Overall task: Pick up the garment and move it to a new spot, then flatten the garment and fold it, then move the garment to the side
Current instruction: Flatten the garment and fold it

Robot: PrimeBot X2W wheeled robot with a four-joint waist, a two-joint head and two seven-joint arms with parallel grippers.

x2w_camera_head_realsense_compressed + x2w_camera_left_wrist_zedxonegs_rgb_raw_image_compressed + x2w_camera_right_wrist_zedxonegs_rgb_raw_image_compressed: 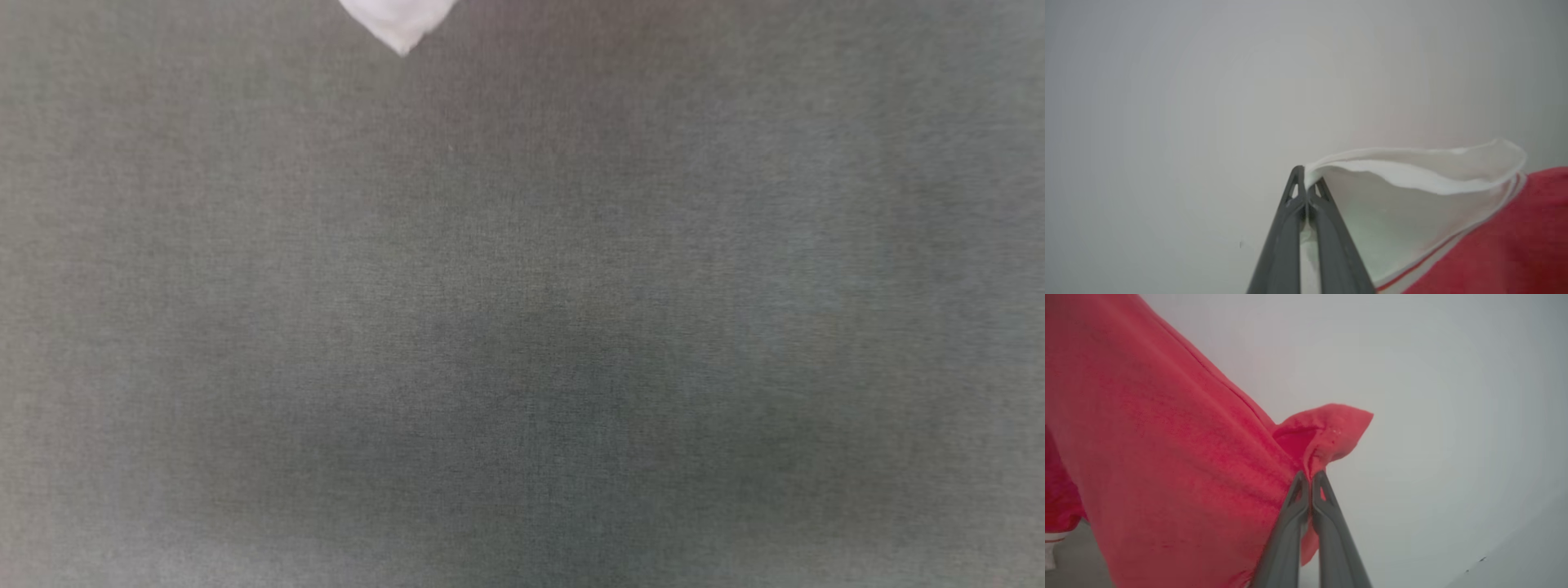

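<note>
Up in the air, the red jersey shirt (pixel 1167 457) hangs spread out. Its white sleeve (pixel 1412 196) edge is pinched tight in the left gripper (pixel 1305 181), and the right gripper (pixel 1310 477) is clamped on a red corner, probably so it'll drop flat onto the grey tabletop (pixel 522 327).

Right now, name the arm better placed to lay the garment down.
Likely right: the right pincer grips a red body corner of the garment, bearing most cloth; the left pincer holds the white sleeve edge.

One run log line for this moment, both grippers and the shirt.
left gripper: shut on white sleeve | right gripper: shut on red edge | shirt: draped from both grips
</note>
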